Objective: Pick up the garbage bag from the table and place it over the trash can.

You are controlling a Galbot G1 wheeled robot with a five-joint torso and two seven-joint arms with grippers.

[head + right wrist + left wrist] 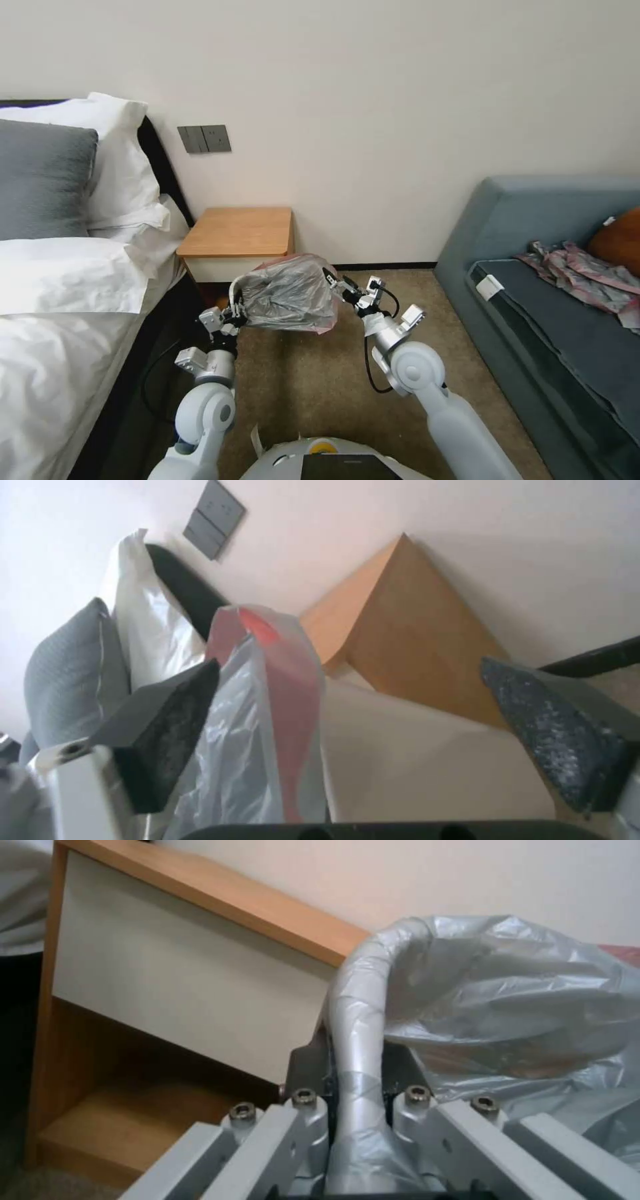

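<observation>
**Garbage bag stretched between two grippers in front of the nightstand**

Nearest the lens in the left wrist view, the left gripper [357,1120] is clenched on a twisted, rope-like band of the garbage bag [507,1005]; the band rises from between its fingers [303,1125] and curves over into the bag's billowed grey body. Just beyond that gripper stands the table [167,970], its white drawer front and low shelf facing the gripper, its wooden top edge running behind the bag.

The right gripper [347,720] is spread wide, its two dark pads [167,725] well apart. The bag's pink rim [280,680] hangs in the gap, lying against the pad on one side and clear of the other, so nothing is pinched there.

From the head view, the left gripper [235,313] holds the bag's left end and the right gripper [337,280] sits at its right end, with the bag [290,293] hanging in the air between them, above the brown carpet [313,373] and just in front of the table [237,233]. Farther out from the left arm are the bed [60,313] with its white and grey pillows; out past the right arm is the grey sofa [533,220], carrying a pink-grey patterned cloth [580,270]. A grey switch plate [204,139] is on the wall above the table.
</observation>
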